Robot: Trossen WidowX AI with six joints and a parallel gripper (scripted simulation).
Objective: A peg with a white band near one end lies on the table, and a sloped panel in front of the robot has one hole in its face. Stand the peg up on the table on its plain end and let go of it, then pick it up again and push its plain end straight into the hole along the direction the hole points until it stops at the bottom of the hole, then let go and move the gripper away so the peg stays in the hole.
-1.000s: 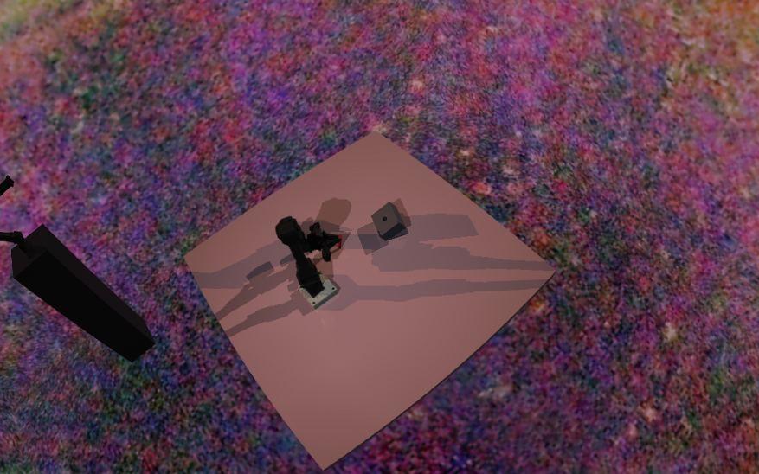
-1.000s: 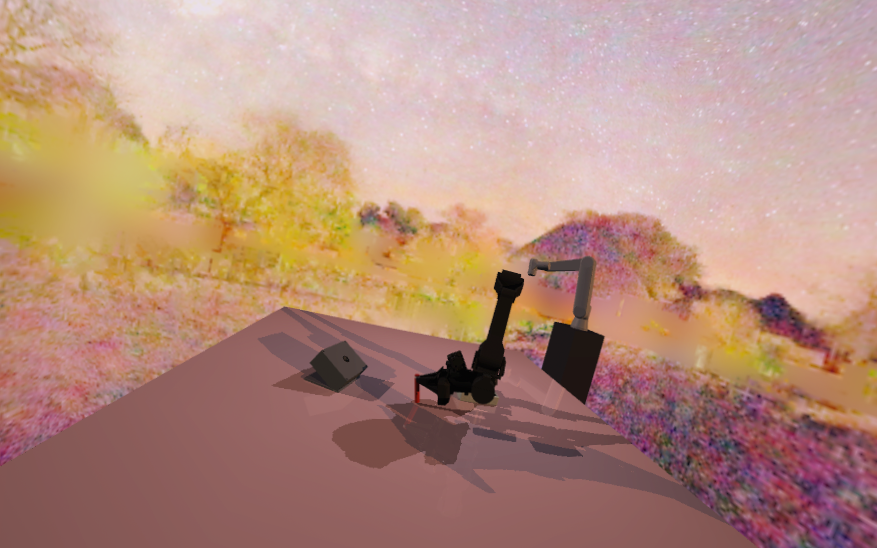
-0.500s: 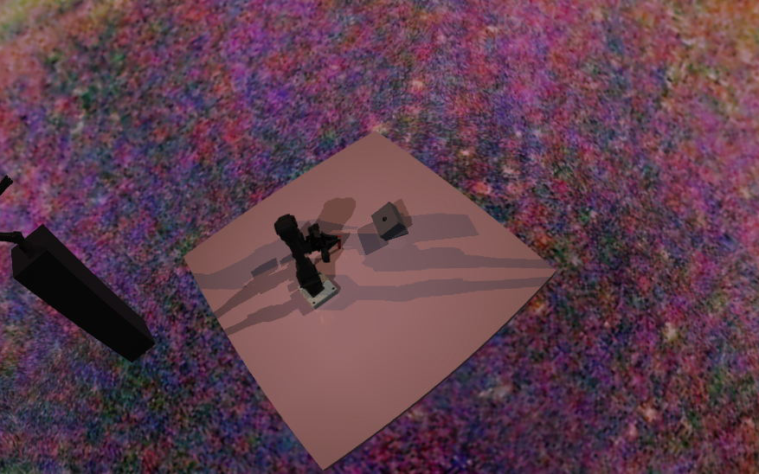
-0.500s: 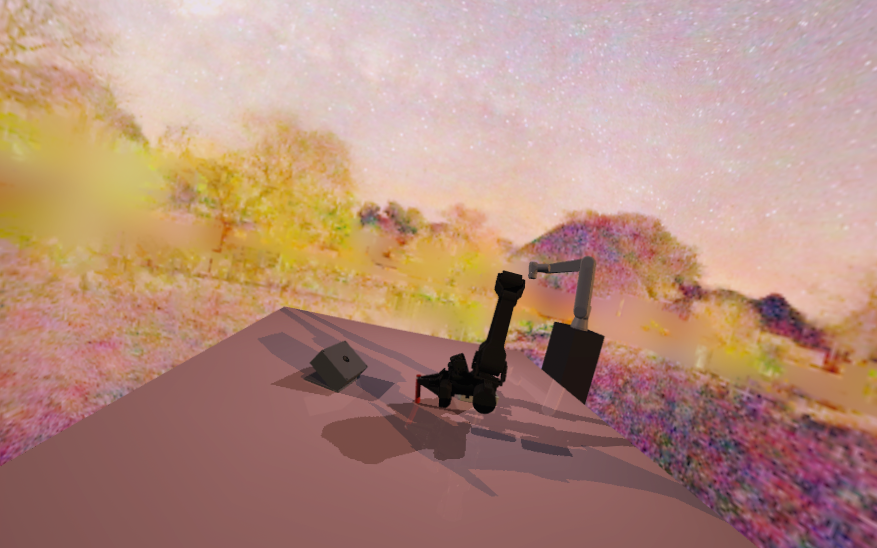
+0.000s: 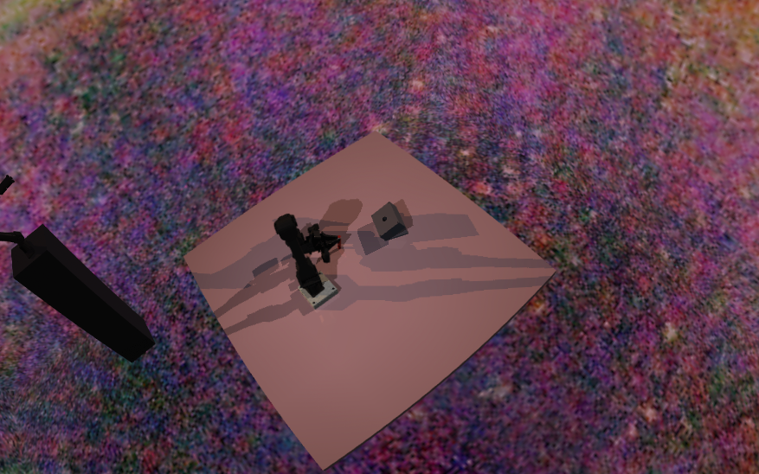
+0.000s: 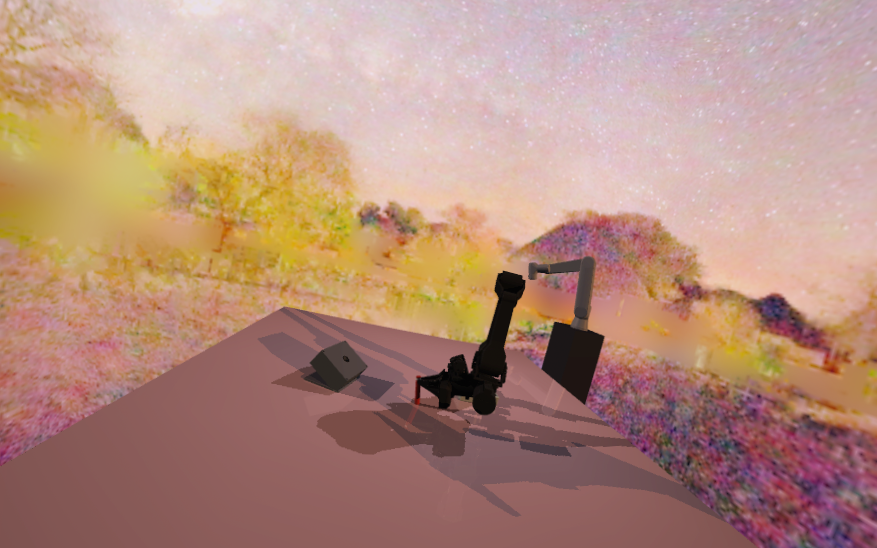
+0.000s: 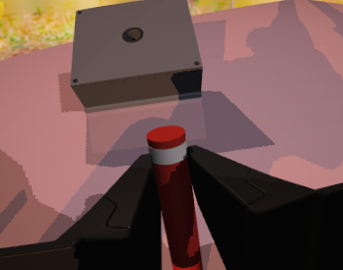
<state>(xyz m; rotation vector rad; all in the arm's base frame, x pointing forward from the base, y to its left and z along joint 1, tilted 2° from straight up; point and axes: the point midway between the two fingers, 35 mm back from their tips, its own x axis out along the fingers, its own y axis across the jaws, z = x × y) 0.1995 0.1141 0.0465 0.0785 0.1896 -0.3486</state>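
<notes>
Upright peg (image 5: pixel 339 242) (image 6: pixel 417 391) (image 7: pixel 176 212) in gripper (image 5: pixel 336 240) (image 6: pixel 420 378) (image 7: pixel 170 162), well inside table edges (image 5: pixel 252 216) (image 6: pixel 175 368) (image 7: pixel 22 58)

The place looks like an outdoor robot test spot set in open parkland rather than any room. Blurred yellow and pink trees (image 6: pixel 298 170) stand under a pale, speckled pink sky (image 6: pixel 495 102), and mottled purple-pink ground (image 5: pixel 635 235) (image 6: pixel 802 436) surrounds a flat, dull-pink worktop (image 5: pixel 369 365) (image 6: pixel 223 477) (image 7: pixel 22 103). A second, grey jointed arm (image 6: pixel 584 289) stands on a tall black block pedestal (image 5: pixel 81 294) (image 6: pixel 570 361) beyond it.
</notes>
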